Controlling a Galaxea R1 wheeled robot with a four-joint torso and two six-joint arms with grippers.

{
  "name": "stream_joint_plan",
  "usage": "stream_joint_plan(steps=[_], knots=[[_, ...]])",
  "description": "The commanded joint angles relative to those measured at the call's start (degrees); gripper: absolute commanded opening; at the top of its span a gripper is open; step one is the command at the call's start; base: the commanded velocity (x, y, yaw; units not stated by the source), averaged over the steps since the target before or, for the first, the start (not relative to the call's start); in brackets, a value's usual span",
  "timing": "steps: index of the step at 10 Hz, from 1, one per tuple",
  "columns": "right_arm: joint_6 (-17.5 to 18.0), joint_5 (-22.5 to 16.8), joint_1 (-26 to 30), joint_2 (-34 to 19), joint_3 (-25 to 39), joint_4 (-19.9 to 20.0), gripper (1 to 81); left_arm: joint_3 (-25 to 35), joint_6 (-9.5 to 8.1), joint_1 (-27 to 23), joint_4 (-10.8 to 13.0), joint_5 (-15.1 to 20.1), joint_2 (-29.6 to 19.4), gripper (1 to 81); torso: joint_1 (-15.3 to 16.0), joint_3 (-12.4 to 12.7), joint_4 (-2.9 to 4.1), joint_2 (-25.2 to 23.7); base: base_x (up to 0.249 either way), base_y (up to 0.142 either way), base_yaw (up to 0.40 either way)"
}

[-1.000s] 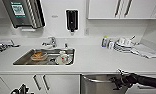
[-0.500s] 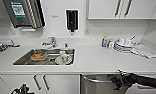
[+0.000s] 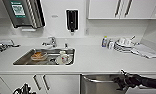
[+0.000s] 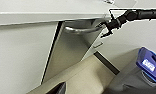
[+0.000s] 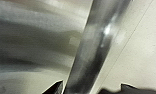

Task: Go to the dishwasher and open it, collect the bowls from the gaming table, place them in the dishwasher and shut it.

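Your right gripper (image 3: 121,81) is at the dishwasher's (image 3: 99,86) bar handle (image 3: 100,80), under the white countertop (image 3: 94,61), at the handle's right end. In the left wrist view the dishwasher (image 4: 69,57) door is tilted out at the top, with the right gripper (image 4: 107,26) on the handle (image 4: 81,30). The right wrist view has the handle bar (image 5: 94,50) running between two dark finger tips (image 5: 55,88); I can't tell if they pinch it or just straddle it.

Around you: steel sink (image 3: 21,58) left of the dishwasher, holding a brownish bowl (image 3: 39,55) and a white cup (image 3: 63,57), faucet (image 3: 52,41) behind. Stacked white dishes (image 3: 124,45) and two small bottles (image 3: 107,42) sit on the counter to the right, a cloth (image 3: 146,52) beside them. Black soap dispenser (image 3: 72,20) and a paper-towel dispenser (image 3: 24,12) are on the wall. White cabinet doors (image 3: 56,83) are just left of the dishwasher.

Your left gripper (image 3: 24,89) is a dark shape cut off by the frame's lower edge; can't tell its state. The dishwasher interior is hidden.
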Motion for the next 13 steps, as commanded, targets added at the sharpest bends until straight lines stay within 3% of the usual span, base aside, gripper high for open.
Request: stream_joint_plan(steps=[1, 3, 6, 9, 13], knots=[[-0.22, -9.1, 5.26, -4.54, 3.59, -1.91, 81.1, 1.15, -0.19, -4.83, -0.33, 0.43, -1.82, 81.1, 0.0, 0.0, 0.0, 0.0, 0.0, 0.0, 0.0], [-0.13, -12.11, 5.44, -3.83, 4.3, -3.41, 81.1, 1.24, -0.19, -4.83, -0.33, 0.25, -1.91, 81.1, 0.0, 0.0, 0.0, 0.0, 0.0, 0.0, 0.0], [2.67, -16.31, 5.7, -0.93, 4.12, -6.39, 81.1, 1.41, -0.19, -4.91, -0.33, 0.25, -2.44, 81.1, 0.0, 0.0, 0.0, 0.0, 0.0, 0.0, 0.0], [2.86, -19.4, 5.53, -1.1, 4.3, -6.84, 81.1, 1.24, -0.19, -4.92, -0.25, 0.17, -2.35, 81.1, 0.0, 0.0, 0.0, 0.0, 0.0, 0.0, 0.0], [2.86, -19.4, 4.56, -1.81, 4.39, -6.84, 81.1, 1.24, -0.27, -4.92, -0.33, 0.16, -2.27, 81.1, 0.0, 0.0, 0.0, 0.0, 0.0, 0.0, 0.0]])
